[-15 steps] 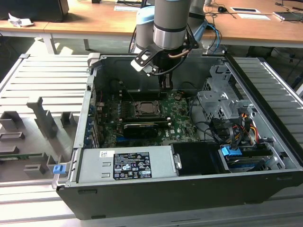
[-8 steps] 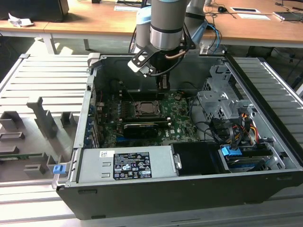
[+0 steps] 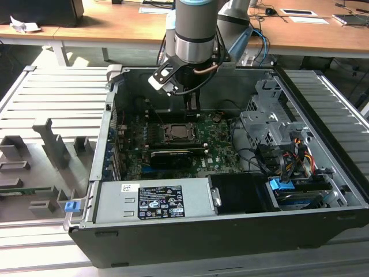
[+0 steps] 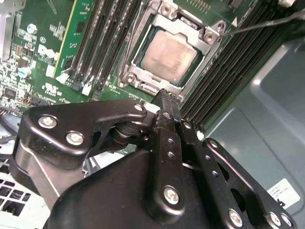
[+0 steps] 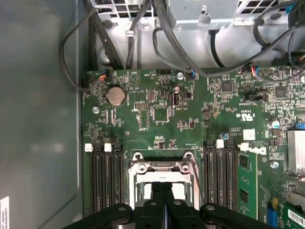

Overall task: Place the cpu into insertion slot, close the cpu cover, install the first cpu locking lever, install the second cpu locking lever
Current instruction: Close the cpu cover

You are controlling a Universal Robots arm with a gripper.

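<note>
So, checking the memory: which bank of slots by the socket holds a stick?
The bank farther from the grey case wall: a green stick stands at its outer edge; the other bank is empty.

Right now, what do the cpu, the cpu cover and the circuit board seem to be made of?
The cpu: metal top, probably; dull pale grey with a soft sheen. The cpu cover: bare silvery metal, likely stamped sheet; bright glints on its edges. The circuit board: glossy green laminate, apparently, with fine traces.
</note>
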